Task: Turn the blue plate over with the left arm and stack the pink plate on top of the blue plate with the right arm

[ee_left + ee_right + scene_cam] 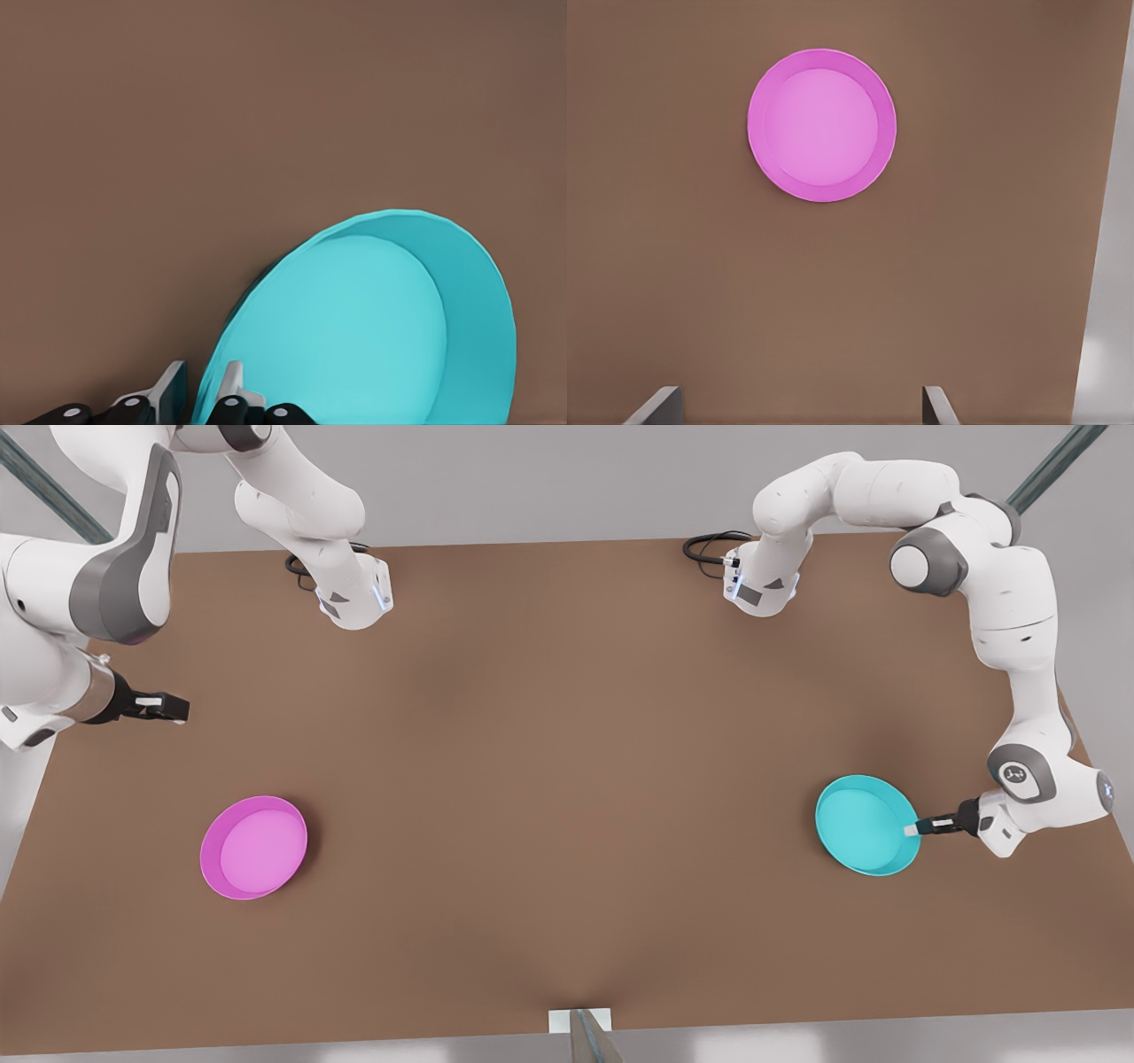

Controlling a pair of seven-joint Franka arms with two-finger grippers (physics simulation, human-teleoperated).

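Note:
The blue plate (pixel 866 824) lies open side up near the front view's right edge, one side tipped up in the left wrist view (pixel 372 336). My left gripper (pixel 912 829) is shut on its rim, one finger (pixel 173 390) outside and the other inside (pixel 202 390). The pink plate (pixel 254 848) rests flat, open side up, at the front view's left. My right gripper (pixel 173 708) hangs open above the table behind the pink plate (pixel 822 125), well apart from it, nothing between its fingertips (pixel 799 403).
Both arm bases (pixel 354 598) (pixel 760 584) stand at the back of the brown table with black cables. A small white block (pixel 580 1020) sits at the front edge. The table's side edge (pixel 1107 266) runs close to the right gripper.

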